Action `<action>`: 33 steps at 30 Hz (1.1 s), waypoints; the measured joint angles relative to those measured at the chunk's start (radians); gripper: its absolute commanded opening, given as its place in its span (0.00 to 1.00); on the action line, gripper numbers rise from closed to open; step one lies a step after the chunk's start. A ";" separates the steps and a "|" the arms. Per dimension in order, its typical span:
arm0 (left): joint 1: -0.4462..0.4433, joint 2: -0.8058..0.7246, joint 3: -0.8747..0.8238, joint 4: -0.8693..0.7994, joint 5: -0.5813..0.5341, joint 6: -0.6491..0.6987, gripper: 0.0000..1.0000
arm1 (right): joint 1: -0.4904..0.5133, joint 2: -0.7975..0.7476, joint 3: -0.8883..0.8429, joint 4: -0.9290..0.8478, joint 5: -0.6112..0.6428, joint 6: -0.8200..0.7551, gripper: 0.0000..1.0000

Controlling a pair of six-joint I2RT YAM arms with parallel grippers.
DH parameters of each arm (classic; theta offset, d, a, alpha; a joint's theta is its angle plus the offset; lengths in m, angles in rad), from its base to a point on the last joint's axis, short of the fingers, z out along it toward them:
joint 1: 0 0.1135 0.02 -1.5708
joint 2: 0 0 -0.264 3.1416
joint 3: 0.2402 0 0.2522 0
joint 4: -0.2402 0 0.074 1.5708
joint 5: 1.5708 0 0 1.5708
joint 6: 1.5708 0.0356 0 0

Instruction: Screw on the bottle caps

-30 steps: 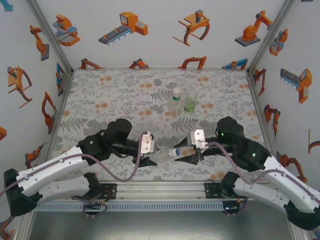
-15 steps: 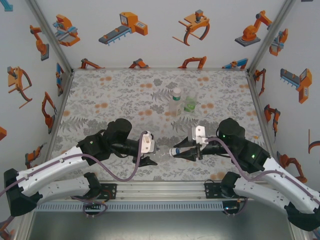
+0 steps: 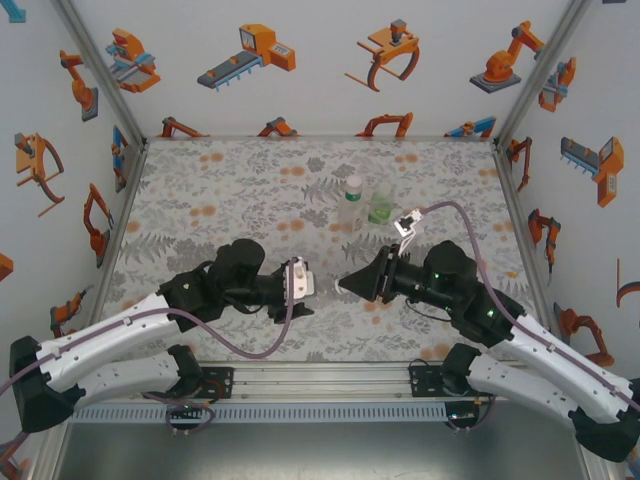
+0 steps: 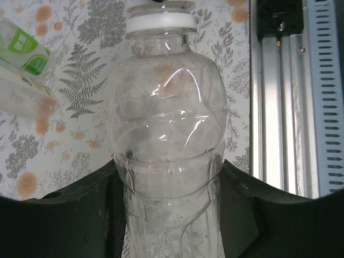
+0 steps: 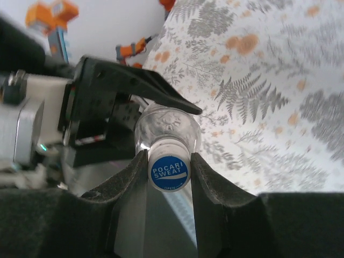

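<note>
My left gripper (image 3: 308, 296) (image 4: 167, 209) is shut on the body of a clear bottle (image 4: 164, 118), which lies level above the near table with its neck toward the right arm. A white cap (image 4: 161, 23) sits on that neck; its top is blue and printed (image 5: 169, 173). My right gripper (image 3: 346, 283) (image 5: 169, 177) is shut on this cap, one finger (image 5: 131, 188) on each side. In the right wrist view the bottle shoulder (image 5: 166, 124) shows just beyond the cap. Two more bottles stand upright at the back: a clear one (image 3: 351, 203) with a white cap, and a green one (image 3: 381, 207).
The flowered table mat (image 3: 230, 190) lies bare to the left and right of the standing bottles. An aluminium rail (image 3: 320, 378) runs along the near edge under the arm bases. Printed walls (image 3: 320, 70) close the table at the back and on both sides.
My right gripper has closed on the cap and rolled over, its wrist camera swinging from the top to the far side. The left gripper still holds the bottle, a little farther back.
</note>
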 measured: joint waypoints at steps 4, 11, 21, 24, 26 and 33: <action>0.001 0.020 -0.012 -0.001 -0.046 0.000 0.00 | 0.000 -0.002 -0.073 0.015 0.094 0.300 0.00; 0.002 0.030 -0.016 -0.004 -0.073 0.000 0.00 | 0.000 0.010 -0.103 0.019 0.145 0.477 0.01; 0.010 0.055 -0.003 0.015 -0.016 -0.007 0.00 | 0.000 0.044 0.016 -0.086 0.143 0.280 0.46; -0.002 0.062 0.008 0.027 0.070 -0.007 0.00 | 0.000 0.036 0.074 -0.093 0.145 0.145 0.50; -0.006 0.060 0.010 0.027 0.108 -0.006 0.00 | 0.000 0.022 0.117 -0.092 0.134 0.040 0.50; -0.006 0.055 0.019 0.019 0.165 0.002 0.00 | 0.000 -0.033 0.195 -0.092 0.021 -0.377 0.49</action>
